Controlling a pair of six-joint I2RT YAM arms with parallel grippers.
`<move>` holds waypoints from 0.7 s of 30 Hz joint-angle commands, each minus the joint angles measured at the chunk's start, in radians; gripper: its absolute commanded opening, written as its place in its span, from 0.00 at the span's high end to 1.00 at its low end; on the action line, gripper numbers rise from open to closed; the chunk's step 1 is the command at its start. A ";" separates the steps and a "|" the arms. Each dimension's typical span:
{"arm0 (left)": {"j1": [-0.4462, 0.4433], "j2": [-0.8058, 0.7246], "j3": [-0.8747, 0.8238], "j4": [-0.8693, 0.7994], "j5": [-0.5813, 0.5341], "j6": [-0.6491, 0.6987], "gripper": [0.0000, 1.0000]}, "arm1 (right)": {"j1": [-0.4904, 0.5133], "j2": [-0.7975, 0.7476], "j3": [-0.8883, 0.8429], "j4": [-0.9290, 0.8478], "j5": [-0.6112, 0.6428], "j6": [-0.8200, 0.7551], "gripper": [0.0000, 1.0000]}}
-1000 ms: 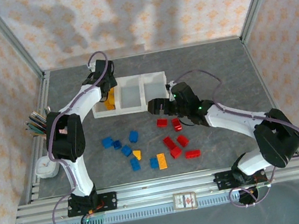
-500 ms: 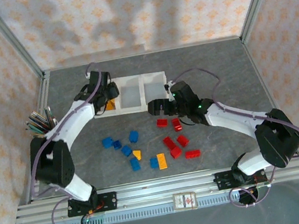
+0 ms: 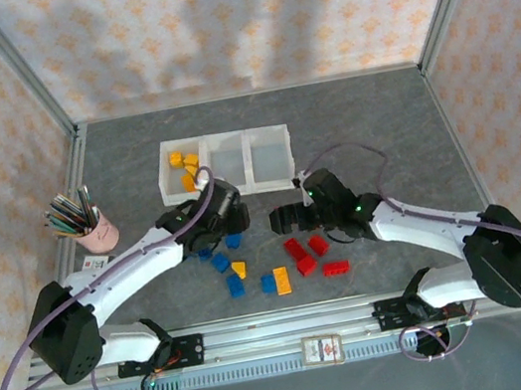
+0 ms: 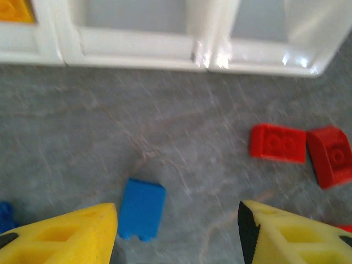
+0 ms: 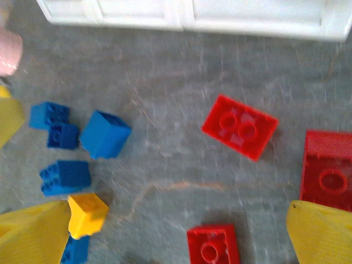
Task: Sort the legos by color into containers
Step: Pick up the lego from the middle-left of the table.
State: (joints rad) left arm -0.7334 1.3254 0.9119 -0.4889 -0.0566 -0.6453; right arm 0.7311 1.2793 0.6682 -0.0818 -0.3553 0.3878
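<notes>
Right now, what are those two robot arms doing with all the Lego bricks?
They are sorting them by color into the white bins. A few yellow bricks lie in the left compartment. The left pincer is open and empty above a blue brick. The right pincer, open and empty too, hangs over the red bricks. The rest lie loose on the gray table.

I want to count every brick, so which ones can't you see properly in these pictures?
Top view: the left arm lies over some blue bricks, so their number is unsure.
Right wrist view: one red brick is cut by the right edge; one blue brick sits half behind a finger of the right claw.
Left wrist view: blurred; a blue brick is cut by the left edge.
</notes>
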 commanded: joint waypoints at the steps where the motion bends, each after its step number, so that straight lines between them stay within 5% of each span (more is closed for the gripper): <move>1: -0.074 -0.030 -0.038 -0.087 -0.061 -0.135 0.38 | 0.014 -0.039 -0.044 0.004 0.014 -0.013 0.00; 10: -0.204 -0.091 -0.166 -0.074 -0.084 -0.336 0.38 | 0.030 -0.085 -0.132 0.066 -0.027 -0.030 0.00; 21: -0.212 -0.029 -0.199 -0.048 -0.056 -0.315 0.38 | 0.045 -0.089 -0.128 0.094 -0.020 -0.021 0.00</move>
State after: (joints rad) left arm -0.9382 1.2739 0.7158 -0.5339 -0.0975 -0.9531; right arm 0.7700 1.2083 0.5396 -0.0101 -0.3779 0.3798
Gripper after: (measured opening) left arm 0.624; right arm 0.996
